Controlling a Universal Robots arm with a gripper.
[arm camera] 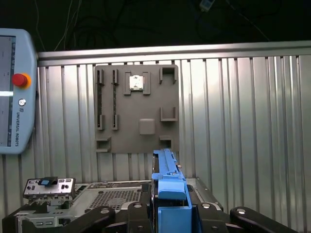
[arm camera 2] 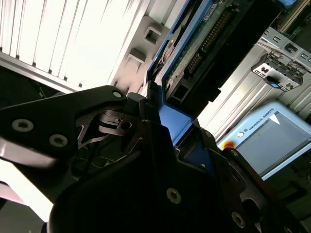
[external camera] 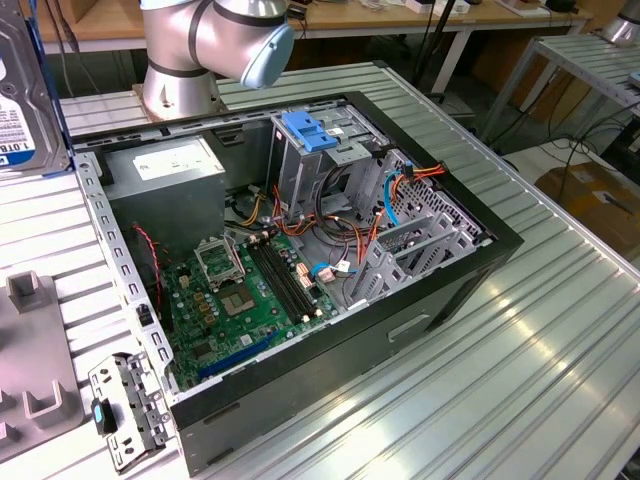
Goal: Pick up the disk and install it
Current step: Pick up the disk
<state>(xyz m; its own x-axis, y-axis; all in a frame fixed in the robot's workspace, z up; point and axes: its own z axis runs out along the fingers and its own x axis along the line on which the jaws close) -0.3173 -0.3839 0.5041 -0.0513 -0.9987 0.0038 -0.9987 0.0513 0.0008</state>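
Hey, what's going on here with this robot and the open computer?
The robot arm's hand is shut on the disk, gripping it by its blue frame. The disk is held up in the air at the exterior view's left, over the table and apart from the open computer case. It is not yet in the case's drive cage.

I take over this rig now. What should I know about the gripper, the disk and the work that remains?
The gripper is shut on the flat metal hard drive with a blue plastic carrier frame.
This disk is held raised at the exterior view's left, outside the open black computer case.
Done: disk picked up.
Left: it is not yet installed in the case.
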